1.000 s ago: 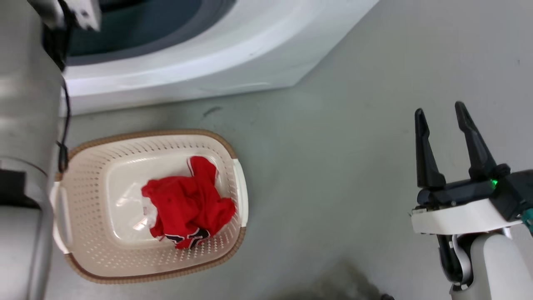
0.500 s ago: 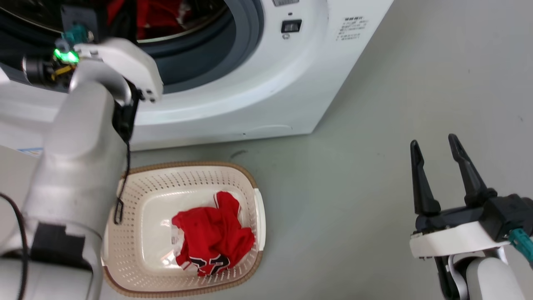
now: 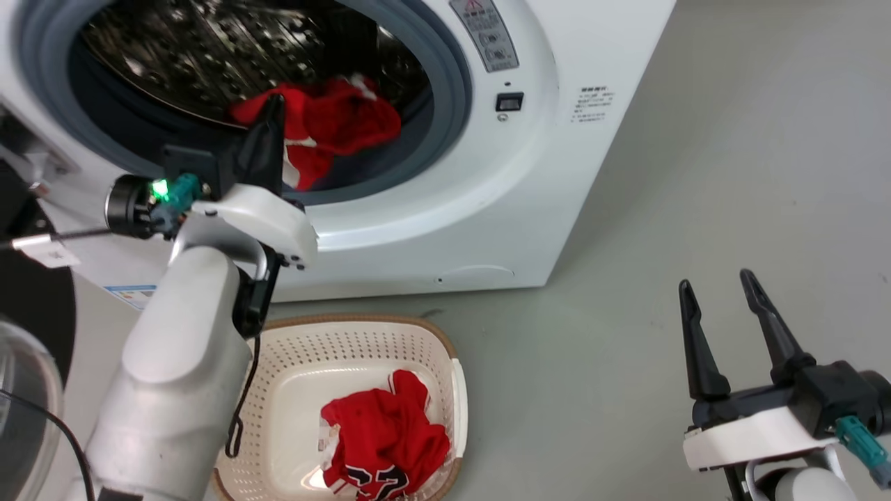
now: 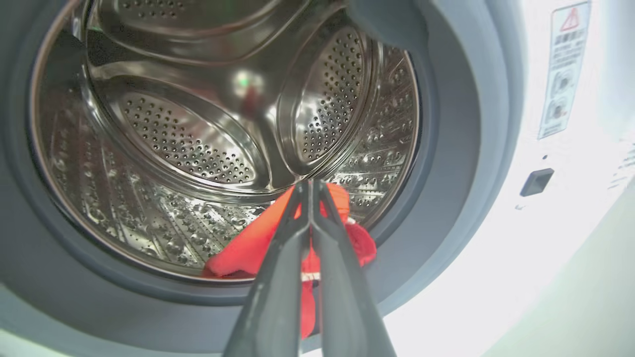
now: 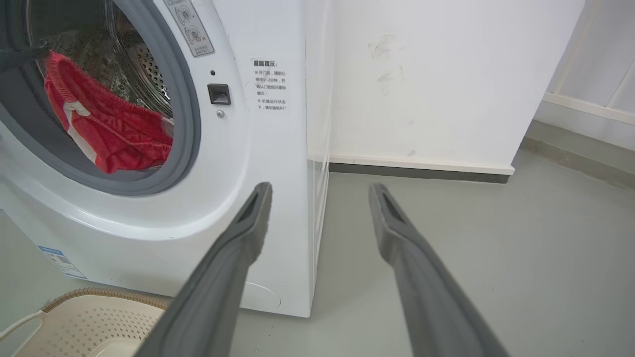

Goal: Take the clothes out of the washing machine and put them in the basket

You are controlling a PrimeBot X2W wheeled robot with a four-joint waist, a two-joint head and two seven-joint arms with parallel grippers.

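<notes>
One red garment (image 3: 334, 129) sits at the drum's (image 4: 188, 144) front lip, a jersey (image 3: 386, 445) lies in the basket (image 3: 362, 321) below the washer (image 3: 585, 174); left gripper (image 4: 310, 184) pinched tight at the porthole (image 3: 456, 90), right gripper (image 3: 715, 278) spread wide over the floor (image 3: 696, 174)

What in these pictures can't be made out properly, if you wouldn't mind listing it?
Head view: the black numbers on the jersey are cut by the bottom edge.
Head view: the left forearm hides the left side of the basket.
Head view: print on the sticker of the washing machine is too small.
Left wrist view: the left gripper covers part of the drum garment; contact unclear.
</notes>
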